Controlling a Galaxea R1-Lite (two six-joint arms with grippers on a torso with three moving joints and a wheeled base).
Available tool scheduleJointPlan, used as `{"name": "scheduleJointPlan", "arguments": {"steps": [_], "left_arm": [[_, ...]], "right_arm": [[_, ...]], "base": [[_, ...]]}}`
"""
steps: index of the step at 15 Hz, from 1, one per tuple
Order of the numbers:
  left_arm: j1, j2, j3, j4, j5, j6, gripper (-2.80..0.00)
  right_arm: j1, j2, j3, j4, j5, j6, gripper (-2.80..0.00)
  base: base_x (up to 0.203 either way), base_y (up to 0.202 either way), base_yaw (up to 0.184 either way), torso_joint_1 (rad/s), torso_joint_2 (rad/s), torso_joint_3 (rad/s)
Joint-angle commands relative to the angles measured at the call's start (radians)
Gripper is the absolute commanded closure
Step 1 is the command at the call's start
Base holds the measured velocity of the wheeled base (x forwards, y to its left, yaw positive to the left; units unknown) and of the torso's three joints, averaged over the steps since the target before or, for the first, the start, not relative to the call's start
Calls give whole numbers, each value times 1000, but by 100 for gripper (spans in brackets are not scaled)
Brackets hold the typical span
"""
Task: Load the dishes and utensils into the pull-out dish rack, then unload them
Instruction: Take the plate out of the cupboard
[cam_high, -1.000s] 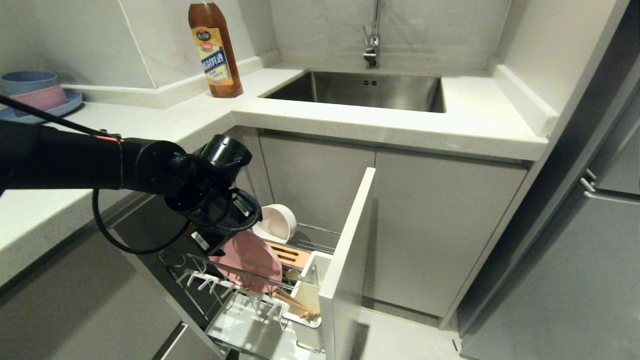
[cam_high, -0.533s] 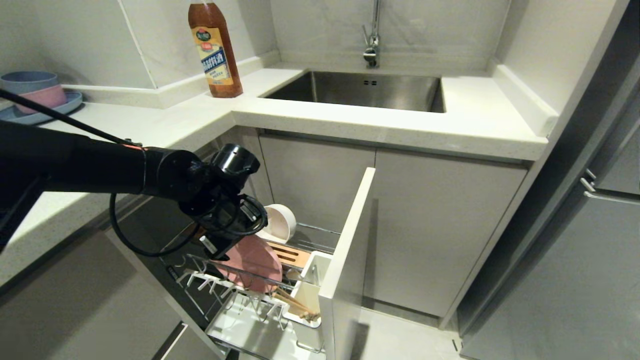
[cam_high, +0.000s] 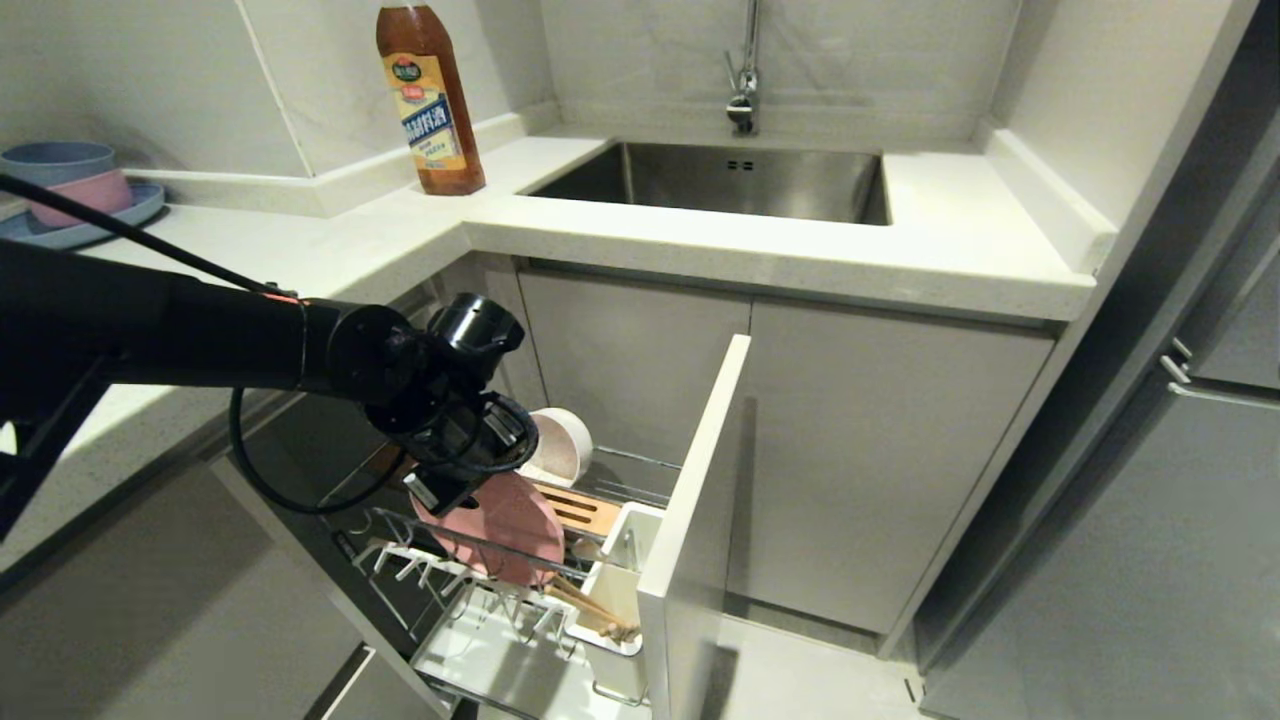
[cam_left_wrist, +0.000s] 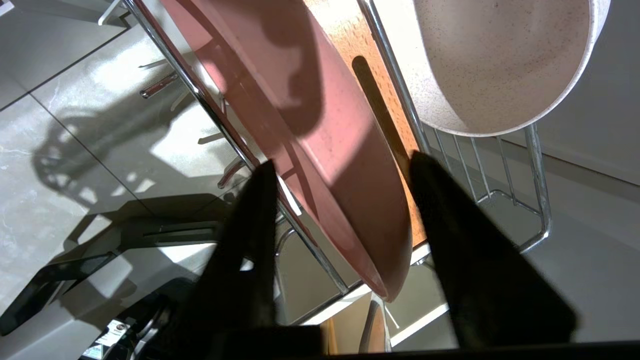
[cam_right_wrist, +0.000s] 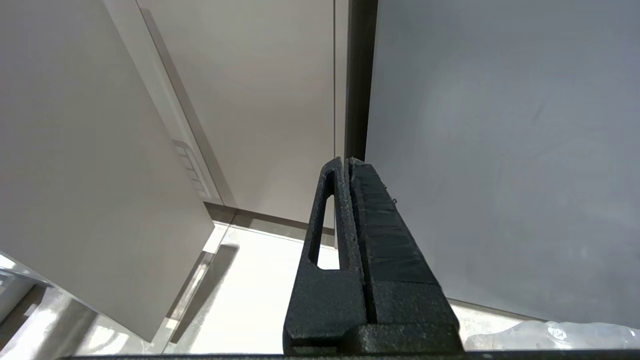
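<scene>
- The left gripper (cam_left_wrist: 340, 170) straddles the upper edge of the pink plate (cam_left_wrist: 320, 130); its fingers (cam_left_wrist: 255, 210) stand apart on either side of the rim with gaps showing, so nothing is clamped yet.
- The plate stands on edge among the prongs of the pull-out dish rack (cam_high: 470, 580), leaning against a chrome wire; the cream bowl (cam_high: 556, 448) sits tilted just behind it, and the chopsticks (cam_high: 590, 610) lie in the white utensil cup at the front.
- Risk, as I judge it: one finger is close to the chrome wire beside the plate; closing there could pinch wire with the rim, or jam the lift.
- A thin, smooth rim gripped near its edge may slip or swing; a swinging plate could knock the bowl.
- The plate looks flat, matte and speckled pink, with a shallow raised lip.
- The right gripper (cam_right_wrist: 350, 165) hangs by the cabinet fronts, fingers pressed together, empty.
</scene>
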Motion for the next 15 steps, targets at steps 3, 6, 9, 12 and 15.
{"name": "scheduleJointPlan", "arguments": {"steps": [3,6,9,12,15], "left_arm": [[0,-4,4,3,2,-8,0],[-1,-8,5,3,2,-25,0],[-4,-32,7,5,2,-36,0],[-7,-97,9,10,2,-51,0],[-15,-180,23,13,2,-53,0]], "right_arm": [[1,0,3,0,0,0,0],[1,0,3,0,0,0,0],[1,0,2,0,0,1,0],[0,0,2,-1,0,0,0],[1,0,2,-1,0,0,0]], "base": [[0,0,0,0,0,0],[0,0,0,0,0,0],[0,0,0,0,0,0],[0,0,0,0,0,0],[0,0,0,0,0,0]]}}
